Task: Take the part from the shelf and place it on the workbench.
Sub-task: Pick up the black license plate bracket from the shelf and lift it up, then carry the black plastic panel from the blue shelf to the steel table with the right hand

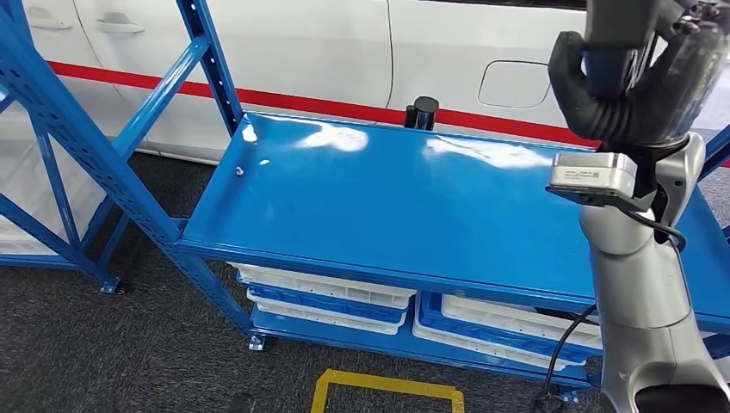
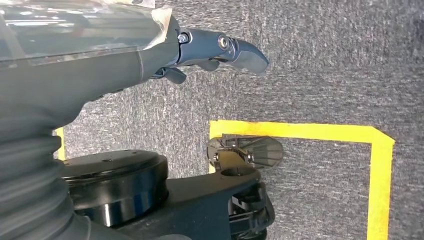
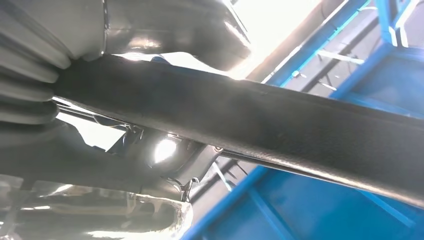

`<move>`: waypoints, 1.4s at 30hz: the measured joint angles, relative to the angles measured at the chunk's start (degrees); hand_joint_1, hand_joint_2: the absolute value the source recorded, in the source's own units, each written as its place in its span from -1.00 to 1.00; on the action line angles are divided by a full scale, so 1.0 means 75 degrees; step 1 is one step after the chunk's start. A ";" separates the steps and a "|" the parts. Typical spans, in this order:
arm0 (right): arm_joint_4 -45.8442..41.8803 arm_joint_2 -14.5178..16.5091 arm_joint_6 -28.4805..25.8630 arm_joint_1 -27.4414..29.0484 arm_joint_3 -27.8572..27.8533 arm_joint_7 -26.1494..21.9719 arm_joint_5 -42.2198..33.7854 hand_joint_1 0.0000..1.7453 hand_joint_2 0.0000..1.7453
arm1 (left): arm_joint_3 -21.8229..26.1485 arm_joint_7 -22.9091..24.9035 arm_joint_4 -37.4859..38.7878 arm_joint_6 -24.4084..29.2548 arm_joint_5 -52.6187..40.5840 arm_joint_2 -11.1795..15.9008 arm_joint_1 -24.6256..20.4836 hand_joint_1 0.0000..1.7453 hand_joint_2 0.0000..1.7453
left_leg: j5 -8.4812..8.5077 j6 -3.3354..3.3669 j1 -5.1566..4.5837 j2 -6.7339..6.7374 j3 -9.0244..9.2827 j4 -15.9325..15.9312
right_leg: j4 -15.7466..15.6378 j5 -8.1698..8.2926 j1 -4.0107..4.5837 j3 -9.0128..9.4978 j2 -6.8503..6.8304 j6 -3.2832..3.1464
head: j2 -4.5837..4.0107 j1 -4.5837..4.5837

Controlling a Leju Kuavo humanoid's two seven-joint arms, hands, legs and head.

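Note:
My right hand [image 1: 633, 90] is raised at the upper right of the head view, above the right end of the blue bench top [image 1: 387, 206]. It grips a long dark bar-shaped part [image 1: 621, 21] that runs up out of the picture. In the right wrist view the same dark part [image 3: 300, 125] crosses the picture, with my right hand [image 3: 170, 30] wrapped around it. My left hand [image 2: 235, 50] hangs beside my body over the grey carpet, its fingers stretched out and holding nothing.
White trays [image 1: 327, 297] lie stacked on the lower blue shelf. A black cylinder [image 1: 422, 112] stands at the bench's back edge and a small screw [image 1: 238, 170] lies near its left side. Blue rack uprights [image 1: 77, 155] rise at left. Yellow floor tape [image 1: 387, 387] marks the carpet.

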 joint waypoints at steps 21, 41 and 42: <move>0.0414 0.0017 -0.0221 -0.0095 0.0052 -0.0114 -0.0130 1.00 1.00 | 0.0058 0.0131 -0.0003 -0.0001 -0.0090 0.0013 -0.0040 -1.00 1.00 | -0.0732 -0.0251 -0.0043 0.0009 0.0552 0.0254 | -0.1878 0.1397 0.0177 0.0252 -0.0006 -0.0278 | 0.0000 0.0008; 0.0675 0.0043 -0.0253 -0.0339 0.0082 -0.0006 -0.0138 1.00 1.00 | 0.0165 0.0092 -0.0007 -0.0031 -0.0058 0.0001 -0.0014 -1.00 1.00 | -0.0128 -0.0347 -0.0045 0.0034 -0.0760 0.0669 | -0.1944 0.0742 0.0091 0.0929 -0.0042 -0.0410 | 0.0000 0.0036; 0.0678 0.0041 -0.0270 -0.0328 0.0080 -0.0006 -0.0132 1.00 1.00 | 0.0165 0.0100 -0.0008 -0.0040 -0.0077 0.0000 -0.0013 -1.00 1.00 | -0.0525 -0.0382 -0.0029 0.0035 -0.0905 0.1119 | -0.1938 0.0816 0.0101 0.0867 -0.0050 -0.0468 | 0.0000 0.0026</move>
